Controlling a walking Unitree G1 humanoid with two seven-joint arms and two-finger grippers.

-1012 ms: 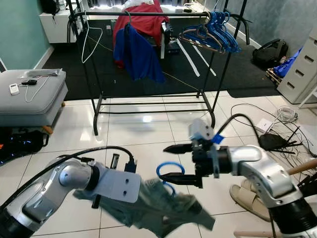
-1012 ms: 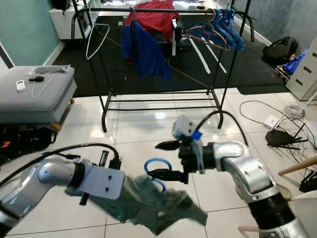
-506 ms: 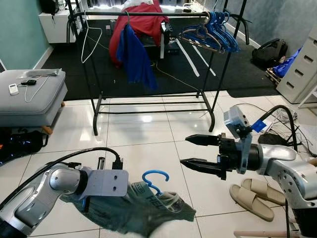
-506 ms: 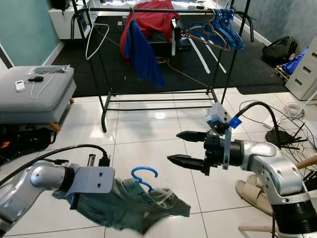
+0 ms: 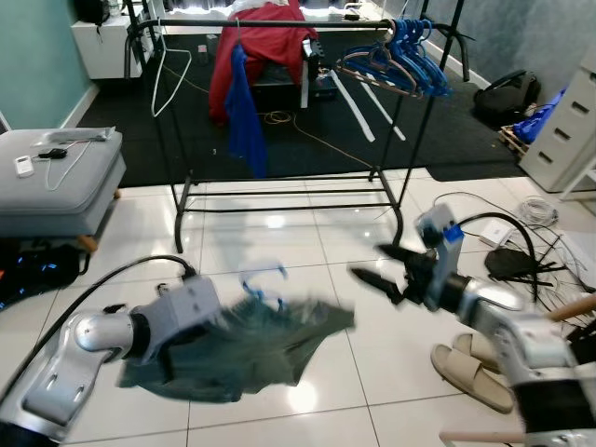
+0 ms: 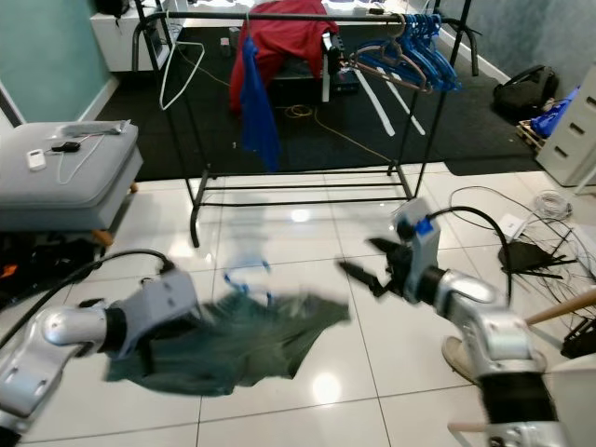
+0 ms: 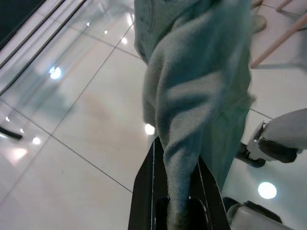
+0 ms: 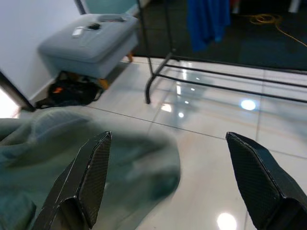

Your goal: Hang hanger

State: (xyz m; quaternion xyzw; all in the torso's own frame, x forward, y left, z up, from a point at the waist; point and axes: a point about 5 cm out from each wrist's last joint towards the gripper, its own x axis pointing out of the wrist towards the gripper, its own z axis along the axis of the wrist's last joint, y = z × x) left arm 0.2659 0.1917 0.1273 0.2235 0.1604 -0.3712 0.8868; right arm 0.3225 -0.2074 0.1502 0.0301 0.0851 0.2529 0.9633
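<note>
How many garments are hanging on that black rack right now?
1: a blue garment, near the middle of the rack. Others may be hidden.

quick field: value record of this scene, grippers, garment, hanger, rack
left gripper: shut on the green garment, holding it up over the tiled floor
right gripper: open, holding nothing, beside the garment
blue hanger: hook pokes out of the garment's top, blurred
clothes rack: beyond, holding a blue garment and spare blue hangers

Garment [image 5: 251,340] on hanger [image 5: 262,282] before rack [image 5: 279,37], ottoman [image 5: 56,182] left.
</note>
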